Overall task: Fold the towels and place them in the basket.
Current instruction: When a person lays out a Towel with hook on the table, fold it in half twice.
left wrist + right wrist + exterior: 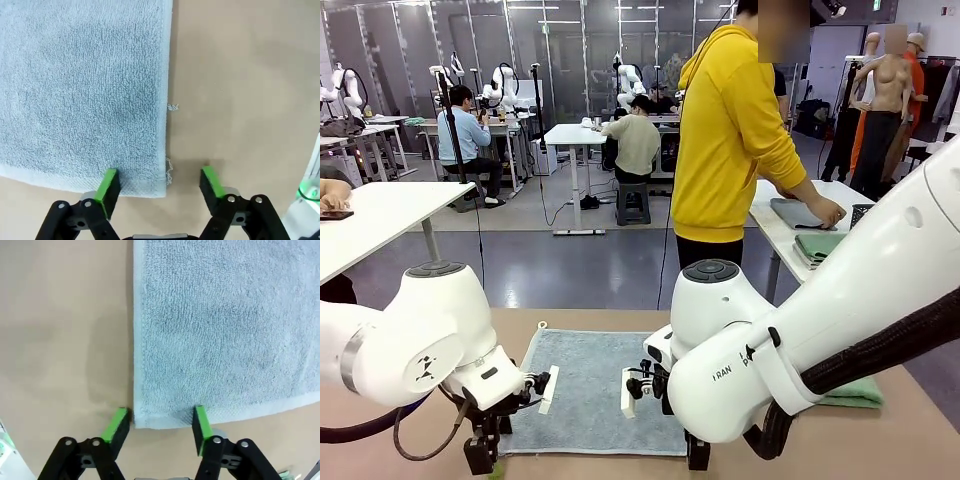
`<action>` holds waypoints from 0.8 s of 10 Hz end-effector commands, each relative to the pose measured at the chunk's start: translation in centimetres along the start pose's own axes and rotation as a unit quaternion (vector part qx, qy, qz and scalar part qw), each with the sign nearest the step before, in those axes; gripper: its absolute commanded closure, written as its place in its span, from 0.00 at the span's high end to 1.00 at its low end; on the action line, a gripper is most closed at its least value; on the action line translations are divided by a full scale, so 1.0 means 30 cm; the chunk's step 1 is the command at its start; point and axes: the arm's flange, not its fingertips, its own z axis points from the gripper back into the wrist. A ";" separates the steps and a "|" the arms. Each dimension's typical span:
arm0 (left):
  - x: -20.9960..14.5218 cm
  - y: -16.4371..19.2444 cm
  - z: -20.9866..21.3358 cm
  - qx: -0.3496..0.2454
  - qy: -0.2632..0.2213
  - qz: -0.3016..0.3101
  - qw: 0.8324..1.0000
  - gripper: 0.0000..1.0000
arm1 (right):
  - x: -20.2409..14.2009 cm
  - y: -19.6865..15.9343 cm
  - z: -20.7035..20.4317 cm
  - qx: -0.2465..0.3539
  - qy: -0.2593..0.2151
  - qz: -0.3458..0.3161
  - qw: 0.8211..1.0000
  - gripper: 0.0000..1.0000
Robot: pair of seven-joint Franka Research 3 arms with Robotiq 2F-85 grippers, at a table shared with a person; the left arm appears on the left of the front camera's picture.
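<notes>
Blue-grey towel lay flat on the counter; left jaws spread astride its 7 o'clock corner, right jaws its 5 o'clock

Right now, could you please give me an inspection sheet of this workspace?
Surface: tan table, towel spread between the arms.
Job's things: blue-grey towel flat and unfolded; folded mint green towel on the table's right side.
Clutter: nothing seen.
Grippers: left gripper open, straddling one near corner of the blue-grey towel; right gripper open, straddling the other.
Cables: black corrugated hose along the right arm.
Surroundings: person in yellow handling towels at a white table behind.
</notes>
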 end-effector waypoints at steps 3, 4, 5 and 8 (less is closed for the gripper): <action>-0.058 -0.111 -0.008 0.007 -0.006 0.000 1.000 0.00 | -0.006 0.001 0.014 -0.004 -0.011 0.002 1.000 0.00; -0.062 -0.113 -0.003 0.008 -0.006 0.000 1.000 0.09 | -0.008 -0.002 0.017 -0.004 -0.012 -0.001 1.000 0.00; -0.065 -0.117 0.003 0.005 -0.009 0.000 1.000 0.00 | -0.010 -0.002 0.019 -0.004 -0.013 -0.003 1.000 0.00; -0.063 -0.129 0.045 0.007 -0.008 -0.002 1.000 0.00 | -0.007 -0.001 0.049 -0.009 -0.010 -0.004 1.000 0.00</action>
